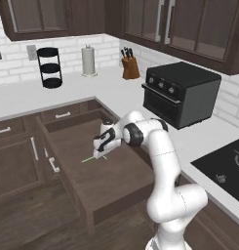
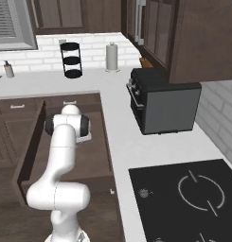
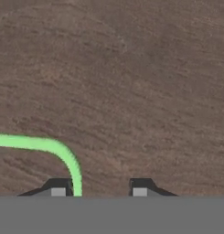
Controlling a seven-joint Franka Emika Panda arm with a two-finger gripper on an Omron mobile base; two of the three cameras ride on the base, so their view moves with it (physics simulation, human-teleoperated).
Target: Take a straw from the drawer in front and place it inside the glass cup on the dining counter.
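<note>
The drawer (image 1: 109,183) stands pulled out below the white wall counter, its dark-brown wooden floor in view. The light-green straw (image 1: 89,158) lies flat on that floor. My gripper (image 1: 100,154) reaches down into the drawer over the straw's right end. In the hand view the straw (image 3: 49,146) curves in from the left and runs down between the fingertips, close to the left fingertip (image 3: 58,188). The gripper (image 3: 98,189) is open, with a clear gap from the straw to the right fingertip. The glass cup and the dining counter are out of view.
A black toaster oven (image 1: 182,93) sits on the counter right of the drawer, with a black cooktop (image 1: 223,163) nearer. A knife block (image 1: 130,68), paper towel roll (image 1: 88,61) and black tiered rack (image 1: 49,67) stand at the back. Drawer walls (image 2: 27,156) flank the hand.
</note>
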